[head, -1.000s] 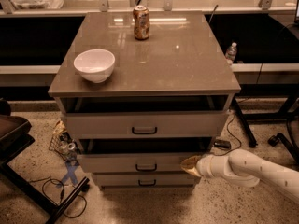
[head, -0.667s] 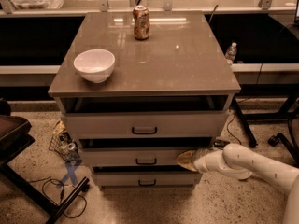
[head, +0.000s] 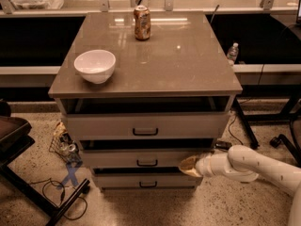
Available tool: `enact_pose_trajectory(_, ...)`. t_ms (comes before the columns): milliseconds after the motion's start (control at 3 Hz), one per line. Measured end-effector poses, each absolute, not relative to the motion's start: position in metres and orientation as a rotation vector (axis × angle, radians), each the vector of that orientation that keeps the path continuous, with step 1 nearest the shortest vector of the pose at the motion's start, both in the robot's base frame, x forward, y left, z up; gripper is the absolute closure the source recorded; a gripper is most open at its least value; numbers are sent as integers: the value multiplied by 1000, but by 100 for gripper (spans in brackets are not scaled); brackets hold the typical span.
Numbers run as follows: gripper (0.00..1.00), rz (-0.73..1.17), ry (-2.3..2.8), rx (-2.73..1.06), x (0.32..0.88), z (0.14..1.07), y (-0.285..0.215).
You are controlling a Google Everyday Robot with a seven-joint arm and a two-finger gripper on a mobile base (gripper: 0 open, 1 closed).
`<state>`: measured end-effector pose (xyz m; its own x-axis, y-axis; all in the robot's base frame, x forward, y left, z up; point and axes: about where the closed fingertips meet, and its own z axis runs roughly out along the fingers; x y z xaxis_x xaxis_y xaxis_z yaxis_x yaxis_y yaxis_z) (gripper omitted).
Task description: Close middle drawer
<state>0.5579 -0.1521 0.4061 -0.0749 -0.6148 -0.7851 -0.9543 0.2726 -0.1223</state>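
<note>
The middle drawer (head: 117, 159) sits in the cabinet below the tabletop (head: 188, 65), between the uppermost drawer (head: 188, 125) and the lowest drawer (head: 122, 180). It stands out a short way, with a dark gap showing above its front. The end effector (head: 189, 166) is at the right end of that front, touching it or just beside it, and the white arm (head: 254, 166) reaches in from the lower right. The end effector is clenched. The drawer looks like a stiff, flat-faced panel on slides, so it should move as one rigid body and need a steady push rather than a grip. What it holds is hidden, so its weight is a guess. Its shallow depth suggests a light to moderate load. The front looks smooth, so a contact could slide sideways. The small dark handle (head: 147, 163) at the centre is the natural place to take hold, but closing needs only a flat press on the front. A push near the right end may rack the drawer in its slides, so one nearer the middle would likely run truer. A white bowl (head: 95, 66) and a can (head: 142, 22) stand on the tabletop, and a hard slam could jolt them.
</note>
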Motion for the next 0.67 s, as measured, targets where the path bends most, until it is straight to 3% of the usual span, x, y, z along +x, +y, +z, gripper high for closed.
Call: enact_pose_trajectory(667,100,535,1754,-1572,514,493,-203)
